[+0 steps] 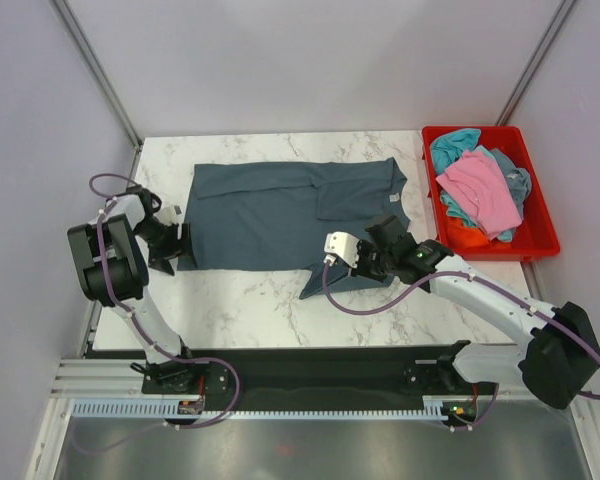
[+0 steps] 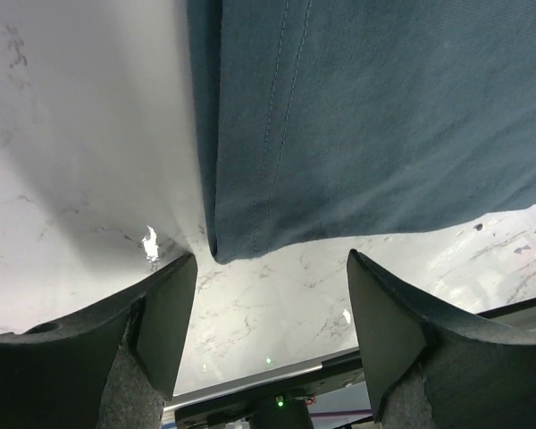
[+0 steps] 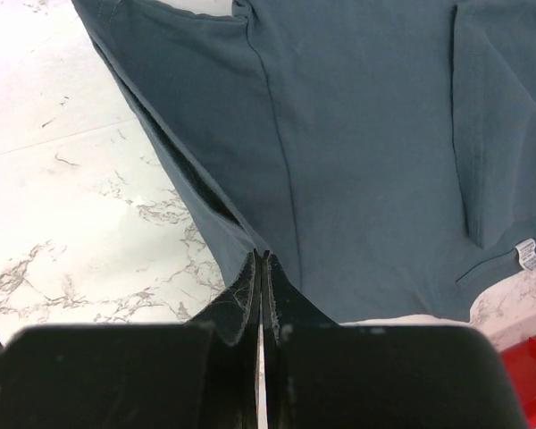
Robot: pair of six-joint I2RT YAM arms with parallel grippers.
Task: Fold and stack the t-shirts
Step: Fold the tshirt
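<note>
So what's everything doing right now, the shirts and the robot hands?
blue t-shirt: spread out on the table
left gripper: open, beside its corner
right gripper: shut on its edge
pink t-shirt: crumpled, topmost in the red bin
teal t-shirt: crumpled, partly under the pink
orange t-shirt: crumpled, mostly hidden

I am finding no legible text, brand, number or sign in any view. The small white tag (image 3: 529,255) on the slate-blue t-shirt (image 3: 366,152), at the right edge of the right wrist view, is showing marks too small for me to read.
</note>
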